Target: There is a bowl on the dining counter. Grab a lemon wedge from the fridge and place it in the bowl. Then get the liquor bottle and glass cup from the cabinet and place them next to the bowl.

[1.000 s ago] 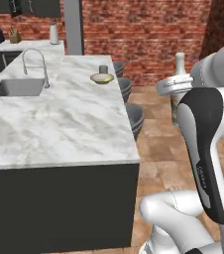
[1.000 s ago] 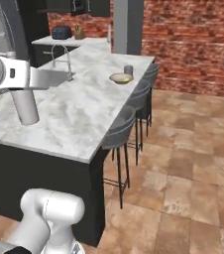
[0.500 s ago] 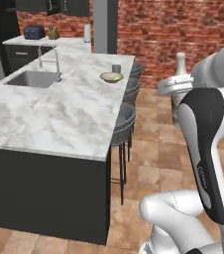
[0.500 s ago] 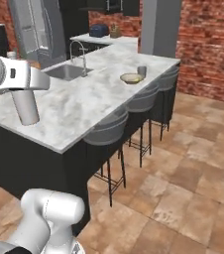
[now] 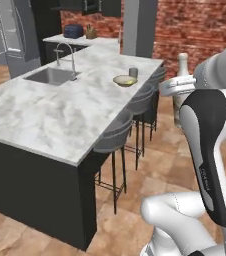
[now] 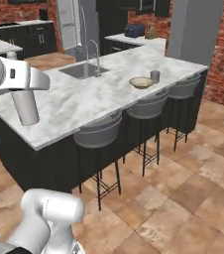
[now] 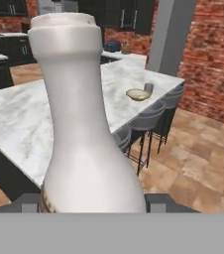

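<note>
My gripper (image 7: 91,201) is shut on the liquor bottle (image 7: 84,124), a cream-white bottle with a long neck that stands upright and very close in the hand view. The bottle (image 5: 183,62) shows beside my arm at the right of the left base view, and its body (image 6: 25,106) hangs under the hand at the left of the right base view. Far ahead on the marble dining counter (image 5: 50,115) sits the shallow bowl (image 5: 124,80) (image 6: 141,82) (image 7: 137,94). The glass cup (image 5: 133,73) (image 6: 155,76) stands right beside it. The bowl's inside looks yellowish; I cannot make out a lemon wedge.
Grey bar stools (image 6: 100,133) line the counter's near side. A sink with a tall faucet (image 6: 91,52) lies left of the bowl. The steel fridge (image 6: 77,25) and dark cabinets stand at the back, a grey pillar (image 5: 137,27) and a brick wall to the right. Tiled floor spreads to the right.
The whole picture has shifted: the base has moved, so the counter and bowl now sit more to the right. The arm and bottle hold the same pose.
</note>
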{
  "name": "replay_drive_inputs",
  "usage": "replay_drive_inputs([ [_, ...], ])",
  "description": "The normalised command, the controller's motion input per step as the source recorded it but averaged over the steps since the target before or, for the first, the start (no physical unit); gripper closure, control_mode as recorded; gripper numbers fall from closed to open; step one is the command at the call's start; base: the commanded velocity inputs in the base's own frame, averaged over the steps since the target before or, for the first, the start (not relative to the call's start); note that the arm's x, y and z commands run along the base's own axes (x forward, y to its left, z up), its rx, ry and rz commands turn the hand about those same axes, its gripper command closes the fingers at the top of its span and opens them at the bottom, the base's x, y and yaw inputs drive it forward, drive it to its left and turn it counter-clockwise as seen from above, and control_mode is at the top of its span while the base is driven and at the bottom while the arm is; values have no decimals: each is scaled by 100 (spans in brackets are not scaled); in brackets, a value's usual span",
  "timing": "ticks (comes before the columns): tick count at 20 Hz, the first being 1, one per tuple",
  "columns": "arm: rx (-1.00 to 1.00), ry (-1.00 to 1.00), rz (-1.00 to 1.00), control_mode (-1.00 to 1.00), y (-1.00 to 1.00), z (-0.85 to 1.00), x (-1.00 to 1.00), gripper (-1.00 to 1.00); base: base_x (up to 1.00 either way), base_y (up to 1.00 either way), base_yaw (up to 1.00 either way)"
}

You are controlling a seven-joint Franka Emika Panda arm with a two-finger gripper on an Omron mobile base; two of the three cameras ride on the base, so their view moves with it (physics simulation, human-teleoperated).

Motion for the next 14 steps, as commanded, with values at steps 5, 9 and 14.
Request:
replay_drive_inputs([
  [5,0,0,0,100,0,0,0,100,49,-100,44],
  [9,0,0,0,100,0,0,0,100,54,-100,42],
  [14,0,0,0,100,0,0,0,100,52,-100,42],
])
